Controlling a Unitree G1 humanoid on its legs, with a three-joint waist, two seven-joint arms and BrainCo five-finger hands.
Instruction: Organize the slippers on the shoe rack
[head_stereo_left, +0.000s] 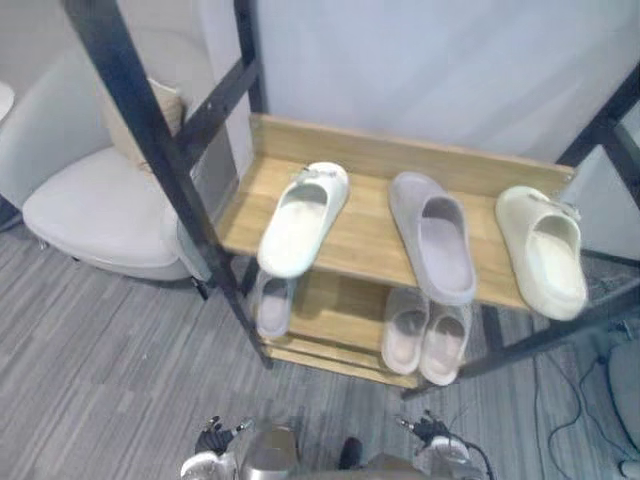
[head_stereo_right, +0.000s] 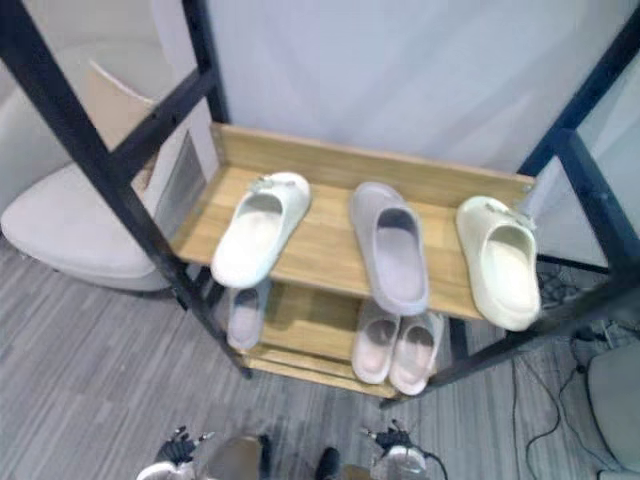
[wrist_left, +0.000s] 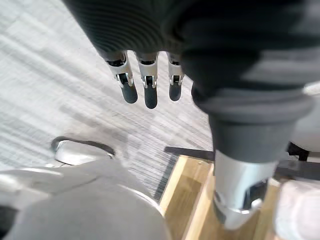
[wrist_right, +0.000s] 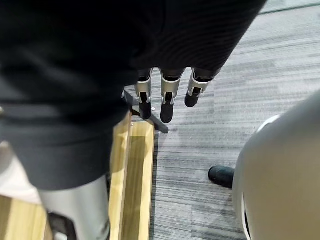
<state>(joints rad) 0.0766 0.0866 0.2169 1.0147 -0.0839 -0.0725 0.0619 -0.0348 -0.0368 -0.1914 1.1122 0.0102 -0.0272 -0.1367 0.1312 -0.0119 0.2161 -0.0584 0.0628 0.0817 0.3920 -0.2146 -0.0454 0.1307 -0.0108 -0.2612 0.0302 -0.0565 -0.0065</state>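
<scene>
On the top wooden shelf of the shoe rack (head_stereo_left: 370, 160) lie three slippers: a white one (head_stereo_left: 303, 217) at the left with its heel over the front edge, a grey one (head_stereo_left: 433, 236) in the middle, and a cream one (head_stereo_left: 542, 250) at the right, overhanging the edge. The lower shelf holds a grey slipper (head_stereo_left: 272, 302) at the left and a pale pink pair (head_stereo_left: 426, 338) at the right. My left hand (head_stereo_left: 212, 440) and right hand (head_stereo_left: 430, 432) hang low by the floor, in front of the rack. Both hands' fingers (wrist_left: 148, 85) (wrist_right: 167, 95) hang straight and hold nothing.
A white chair (head_stereo_left: 95, 195) stands left of the rack, with a tan cushion (head_stereo_left: 150, 115) behind a black frame bar (head_stereo_left: 160, 150). A white wall backs the rack. Grey plank floor (head_stereo_left: 100, 370) lies in front. Black cables (head_stereo_left: 575, 385) trail on the floor at the right.
</scene>
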